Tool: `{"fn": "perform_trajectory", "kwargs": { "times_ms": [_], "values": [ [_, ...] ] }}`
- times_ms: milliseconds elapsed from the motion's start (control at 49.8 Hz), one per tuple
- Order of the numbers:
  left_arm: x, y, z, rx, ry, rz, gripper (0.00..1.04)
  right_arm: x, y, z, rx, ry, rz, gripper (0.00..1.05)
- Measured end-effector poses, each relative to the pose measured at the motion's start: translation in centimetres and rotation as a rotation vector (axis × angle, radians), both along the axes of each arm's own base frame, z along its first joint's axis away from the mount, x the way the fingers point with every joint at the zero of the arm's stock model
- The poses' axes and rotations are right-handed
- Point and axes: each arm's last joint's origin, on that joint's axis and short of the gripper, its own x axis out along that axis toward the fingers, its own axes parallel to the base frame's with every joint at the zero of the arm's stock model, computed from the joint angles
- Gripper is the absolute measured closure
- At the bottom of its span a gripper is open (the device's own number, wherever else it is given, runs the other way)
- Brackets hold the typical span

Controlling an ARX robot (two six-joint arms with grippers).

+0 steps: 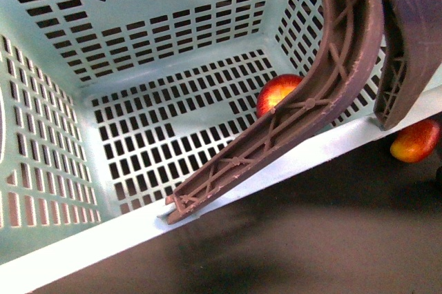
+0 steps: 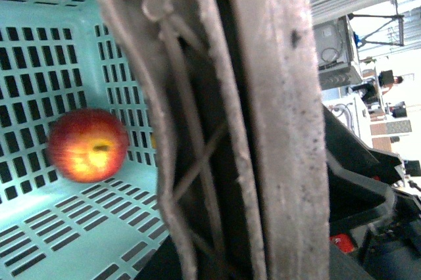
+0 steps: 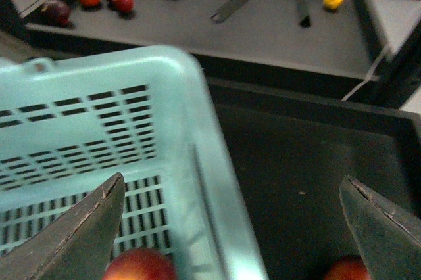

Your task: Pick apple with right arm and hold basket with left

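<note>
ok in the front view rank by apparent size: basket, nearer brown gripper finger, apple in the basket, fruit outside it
1. basket
2. nearer brown gripper finger
3. apple and fruit outside: look alike; the finger hides part of the apple, so unranked

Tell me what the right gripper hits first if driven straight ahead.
Probably the basket rim, which runs between the right gripper's open fingers, ahead of the dark surface beyond. Depth is unclear.

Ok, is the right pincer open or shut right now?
The right pincer is open: its fingers stand wide apart in its wrist view, the basket rim between them, nothing gripped.
</note>
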Motion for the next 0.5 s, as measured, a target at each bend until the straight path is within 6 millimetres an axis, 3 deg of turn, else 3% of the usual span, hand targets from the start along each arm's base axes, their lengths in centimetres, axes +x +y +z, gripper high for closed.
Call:
{"fn": "perform_trajectory", "kwargs": {
  "times_ms": [121,241,382,503],
  "values": [
    [0.1,0.1,0.0,0.009,-0.008,0.014,0.9,-1.5,-3.2,1.5,-0.002,-0.048,-0.161,0.09],
    [0.1,0.1,0.0,0.008,-0.007,0.012,0.9,-2.2,-4.5,2.1,0.017,-0.1,-0.195,0.12],
    [0.0,-0.1,0.0,0.001,-0.002,-0.009,0.9,-3.9,-5.5,0.1,0.076,-0.234,-0.115,0.35],
    [0.0,0.0,0.0,0.0,-0.001,-0.001,0.9,-5.5,-6.6,-1.6,0.075,-0.238,-0.123,0.53]
  ]
}}
